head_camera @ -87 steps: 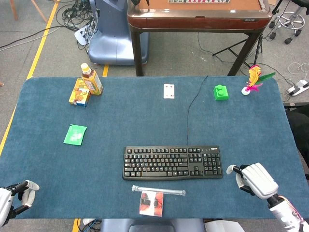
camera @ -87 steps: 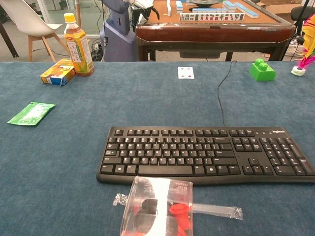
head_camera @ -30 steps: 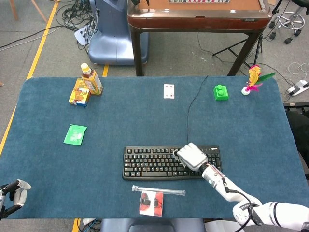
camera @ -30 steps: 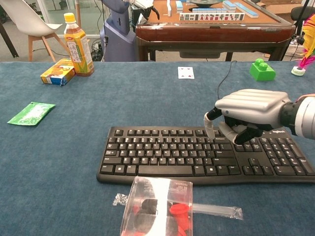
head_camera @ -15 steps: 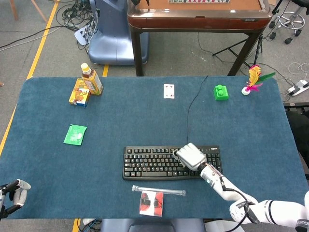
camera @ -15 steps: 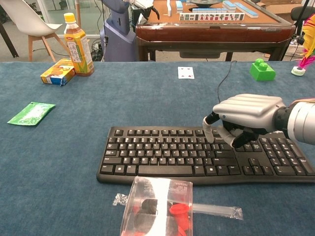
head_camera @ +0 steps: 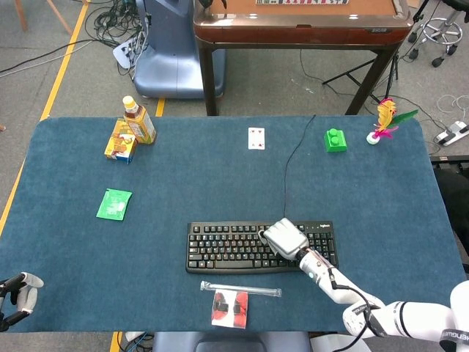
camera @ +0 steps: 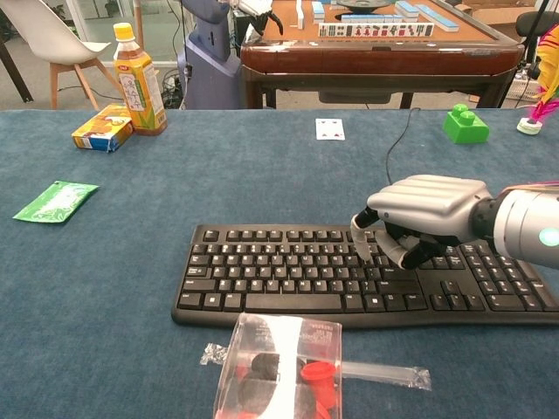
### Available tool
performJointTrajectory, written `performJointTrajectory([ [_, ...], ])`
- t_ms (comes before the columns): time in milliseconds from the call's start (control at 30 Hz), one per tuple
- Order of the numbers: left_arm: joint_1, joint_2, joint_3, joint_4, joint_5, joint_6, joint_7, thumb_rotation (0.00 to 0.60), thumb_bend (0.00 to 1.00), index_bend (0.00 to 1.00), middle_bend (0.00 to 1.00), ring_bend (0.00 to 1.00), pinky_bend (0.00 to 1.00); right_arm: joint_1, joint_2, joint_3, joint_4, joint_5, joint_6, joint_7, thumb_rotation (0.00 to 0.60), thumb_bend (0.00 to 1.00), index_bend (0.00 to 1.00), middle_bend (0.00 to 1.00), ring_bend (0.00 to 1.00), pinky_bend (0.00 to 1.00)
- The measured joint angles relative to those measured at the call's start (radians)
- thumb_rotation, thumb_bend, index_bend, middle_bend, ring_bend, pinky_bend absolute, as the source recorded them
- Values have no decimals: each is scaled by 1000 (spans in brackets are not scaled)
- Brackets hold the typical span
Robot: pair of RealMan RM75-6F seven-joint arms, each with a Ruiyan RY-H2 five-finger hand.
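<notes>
Blue, felt-like cloth covers the table [head_camera: 183,176], and a black plastic keyboard [head_camera: 234,248] lies near its front edge, flat and rectangular, its long axis running left to right with its thin cable [head_camera: 289,169] trailing away from the back edge. Over the keyboard's right half sits the right hand [camera: 419,218] – smooth silver shell on top, dark fingers [camera: 360,236] curled down, one pale tip touching the keys, nothing grasped. Just in front of the keyboard lie a clear plastic tube [head_camera: 242,290] and a clear packet [camera: 279,367] with red and black pieces inside. Far left of the keyboard, off the table's front corner, the left hand [head_camera: 16,292] shows only in the head view; it is empty, but whether it is clenched or released I cannot tell. Only the chest view shows the curled fingers from the side – the head view shows just the silver back.
</notes>
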Motion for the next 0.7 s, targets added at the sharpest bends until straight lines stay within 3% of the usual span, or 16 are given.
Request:
performJointTrajectory([
  [400,1,0,-1,1,-1,-3,0,600,448,608,821,731,998,11,-14,-16,15,14,5,2,600,1000,449,1000,1000,1000],
  [700,1,-4,-3,7,0,-2,1,600,448,573,821,731,998,-25,72,-17,-80,-107,103,67,600,1000,449,1000,989,1000],
])
